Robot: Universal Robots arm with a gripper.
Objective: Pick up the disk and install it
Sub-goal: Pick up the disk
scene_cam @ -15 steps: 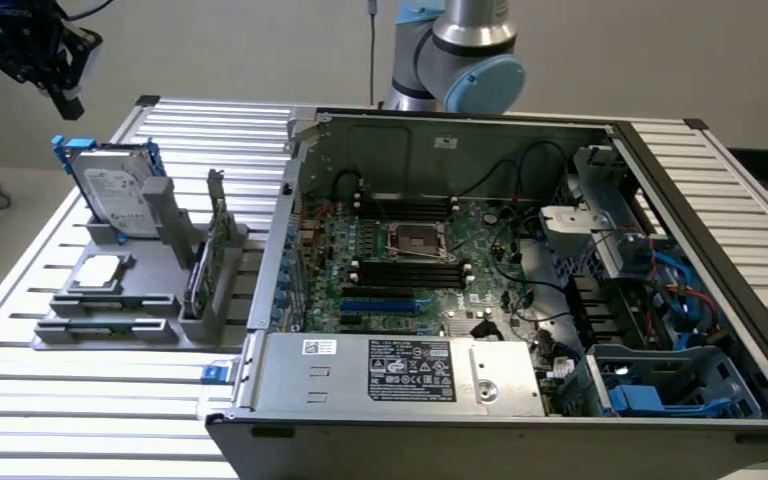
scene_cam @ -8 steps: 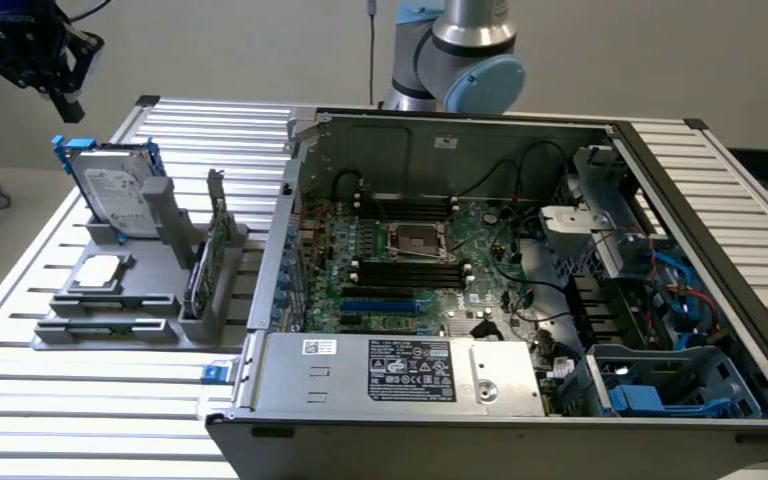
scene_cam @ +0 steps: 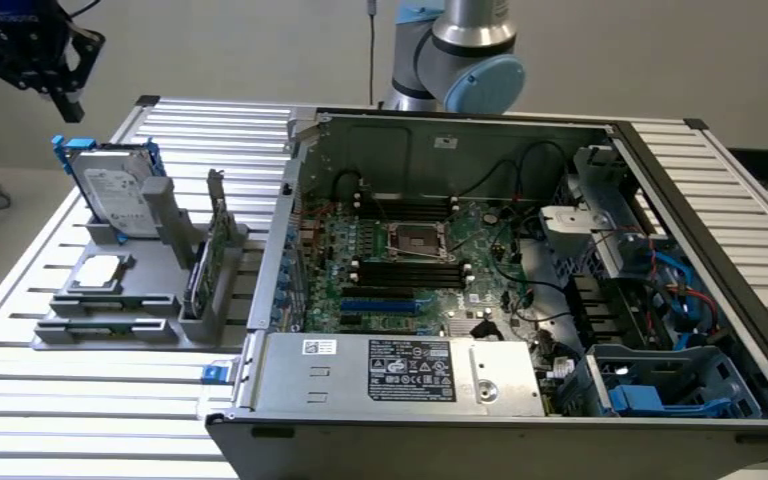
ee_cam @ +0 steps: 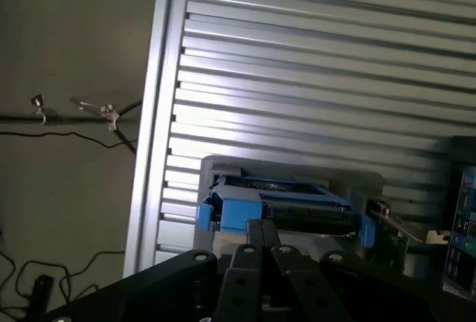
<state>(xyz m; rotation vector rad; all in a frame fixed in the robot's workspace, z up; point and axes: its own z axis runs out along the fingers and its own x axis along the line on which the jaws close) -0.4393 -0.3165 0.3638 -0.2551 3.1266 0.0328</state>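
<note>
Up at the upper left of the exterior view: black two-fingered gripper, fingers pressed together on nothing, hanging in the air just above the disk. Below it, at the exterior view's left: flat rectangular silver-grey metal disk with white label and blue plastic rails, standing on edge and leaning back in a grey plastic holder. Lower in the same holder, lying flat: small square silver chip. Beside it toward the exterior view's right, upright in a slot: thin green circuit card. Underneath all of it, ribbed aluminium table. Across the centre and right: open black computer case with green motherboard, grey power supply box along the lower edge, blue drive cage in the lower right corner. At top centre, behind the case: silver and pale blue robot arm joint. From the wrist view: gripper clenched tip to tip and empty, pointing toward the disk, seen edge-on with blue rails at both ends, seated in the grey holder on the ribbed table. Past the table edge, bare floor with thin black cables.
</note>
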